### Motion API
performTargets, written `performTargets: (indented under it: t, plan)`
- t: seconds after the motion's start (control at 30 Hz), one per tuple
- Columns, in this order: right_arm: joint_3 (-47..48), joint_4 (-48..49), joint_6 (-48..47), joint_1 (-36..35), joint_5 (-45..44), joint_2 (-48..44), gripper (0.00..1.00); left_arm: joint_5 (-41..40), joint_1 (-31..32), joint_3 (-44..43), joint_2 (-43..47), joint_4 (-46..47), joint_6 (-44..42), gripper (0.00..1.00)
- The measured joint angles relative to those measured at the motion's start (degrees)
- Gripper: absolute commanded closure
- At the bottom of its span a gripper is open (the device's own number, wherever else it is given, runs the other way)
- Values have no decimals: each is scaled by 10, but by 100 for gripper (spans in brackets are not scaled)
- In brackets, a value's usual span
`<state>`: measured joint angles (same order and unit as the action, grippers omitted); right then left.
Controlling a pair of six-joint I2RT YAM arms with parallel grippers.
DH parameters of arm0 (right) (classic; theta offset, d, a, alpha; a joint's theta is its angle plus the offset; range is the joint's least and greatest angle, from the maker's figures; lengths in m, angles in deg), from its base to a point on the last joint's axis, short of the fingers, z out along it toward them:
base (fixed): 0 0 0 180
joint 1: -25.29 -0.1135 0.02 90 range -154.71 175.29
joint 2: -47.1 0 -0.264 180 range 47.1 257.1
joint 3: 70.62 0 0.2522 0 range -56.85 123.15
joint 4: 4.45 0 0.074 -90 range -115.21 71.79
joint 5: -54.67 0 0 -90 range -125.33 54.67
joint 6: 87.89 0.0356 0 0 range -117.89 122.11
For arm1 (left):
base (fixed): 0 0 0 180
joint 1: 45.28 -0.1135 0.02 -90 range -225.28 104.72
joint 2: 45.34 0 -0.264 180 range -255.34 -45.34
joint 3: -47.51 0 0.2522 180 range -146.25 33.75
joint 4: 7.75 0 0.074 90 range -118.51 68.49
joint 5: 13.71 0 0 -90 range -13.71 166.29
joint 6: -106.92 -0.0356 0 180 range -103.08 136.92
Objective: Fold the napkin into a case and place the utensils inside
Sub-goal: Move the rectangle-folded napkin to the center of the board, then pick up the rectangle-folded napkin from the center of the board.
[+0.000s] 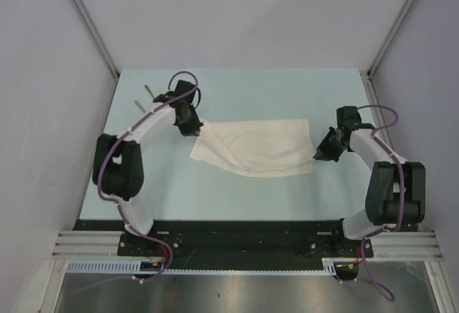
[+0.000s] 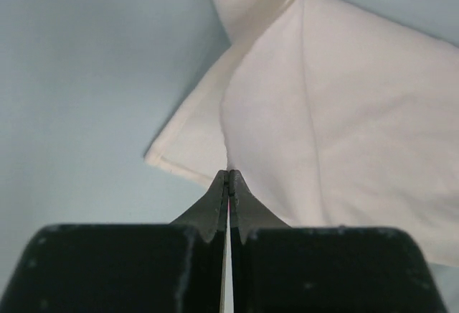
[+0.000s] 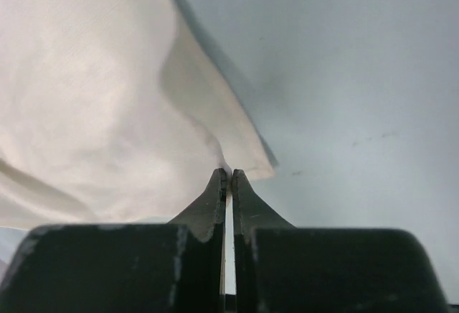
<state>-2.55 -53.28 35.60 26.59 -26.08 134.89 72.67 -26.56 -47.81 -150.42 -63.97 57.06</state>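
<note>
Napkin [image 1: 254,148] lies mid-table [image 1: 287,90], stretched: left gripper [image 1: 192,129] clenched on its 9 o'clock corner, right gripper [image 1: 318,153] clenched on the 3 o'clock corner (likely to hold the fold straight). Utensils [image 1: 143,96] wait at 10 o'clock.

A pale blue table top [image 1: 251,90] fills the centre. Grey walls [image 1: 43,112] enclose it from 9 through 12 to 3 o'clock. One aluminium post [image 1: 85,20] slants at 11 o'clock and a second post [image 1: 401,20] at 1. At 6 o'clock lie a black base plate [image 1: 244,237], a white slotted strip [image 1: 244,273] and a brushed steel sheet [image 1: 244,295].
</note>
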Motion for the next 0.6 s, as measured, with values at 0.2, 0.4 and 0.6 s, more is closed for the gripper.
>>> performTargets:
  t: [0.2,0.4,0.6]
  plan:
    - [-2,-29,-14,-11,-6,-82,100,-5,-4,122,142,18,-2,100]
    - [-8,-34,-38,-5,45,-88,100,-5,-20,190,177,10,-12,100]
    - [29,-57,-67,9,96,-162,100,-7,-21,155,305,16,-51,100]
